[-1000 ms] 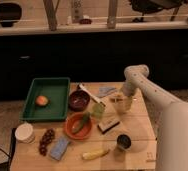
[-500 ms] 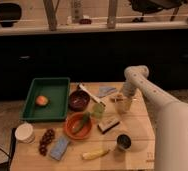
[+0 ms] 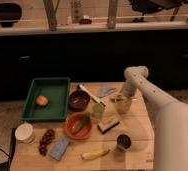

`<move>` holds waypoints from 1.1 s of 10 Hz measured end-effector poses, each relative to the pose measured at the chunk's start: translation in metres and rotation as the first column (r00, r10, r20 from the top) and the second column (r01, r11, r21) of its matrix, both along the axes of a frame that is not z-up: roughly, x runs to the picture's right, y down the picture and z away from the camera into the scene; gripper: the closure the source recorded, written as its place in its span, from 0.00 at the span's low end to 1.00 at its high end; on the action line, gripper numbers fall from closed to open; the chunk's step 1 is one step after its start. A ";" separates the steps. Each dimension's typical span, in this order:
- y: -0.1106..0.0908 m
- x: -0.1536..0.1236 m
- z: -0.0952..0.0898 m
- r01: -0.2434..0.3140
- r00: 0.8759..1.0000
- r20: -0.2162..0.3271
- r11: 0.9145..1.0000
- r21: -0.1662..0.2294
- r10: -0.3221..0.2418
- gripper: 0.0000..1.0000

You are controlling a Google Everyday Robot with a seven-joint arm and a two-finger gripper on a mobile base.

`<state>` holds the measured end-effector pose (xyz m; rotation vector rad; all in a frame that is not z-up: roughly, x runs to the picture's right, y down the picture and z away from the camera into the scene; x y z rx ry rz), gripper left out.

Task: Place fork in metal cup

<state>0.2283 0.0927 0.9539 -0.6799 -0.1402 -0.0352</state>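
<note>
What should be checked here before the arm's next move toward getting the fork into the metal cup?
1. Metal cup upright near the table's front edge, opening unobstructed: ok.
2. Fork located: cannot tell; something slim lies under the arm, not identifiable.
3. Gripper placed at the table's far right, over the table top: ok.
4. Gripper holding the fork: cannot tell.
5. Path from gripper to metal cup: ok; only bare wood lies between, and the sponge sits off to the left.
6. Dark bowl and orange bowl away from that path: ok.

Gripper [image 3: 121, 98]: white arm, at bench [image 3: 137, 130] far right. Bench: light wood. Tray [image 3: 49, 82]: green. Metal cup [image 3: 122, 142]: silver, dark interior. Bowl [image 3: 78, 132]: orange.
</note>
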 end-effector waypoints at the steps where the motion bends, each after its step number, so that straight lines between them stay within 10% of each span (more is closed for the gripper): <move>1: 0.001 0.001 0.000 -0.007 1.000 -0.005 1.000 -0.003 0.007 0.20; 7: 0.003 0.003 0.000 -0.019 1.000 -0.017 1.000 -0.011 0.019 0.31; 11: 0.003 0.009 -0.004 -0.025 0.999 -0.021 1.000 -0.007 0.025 0.67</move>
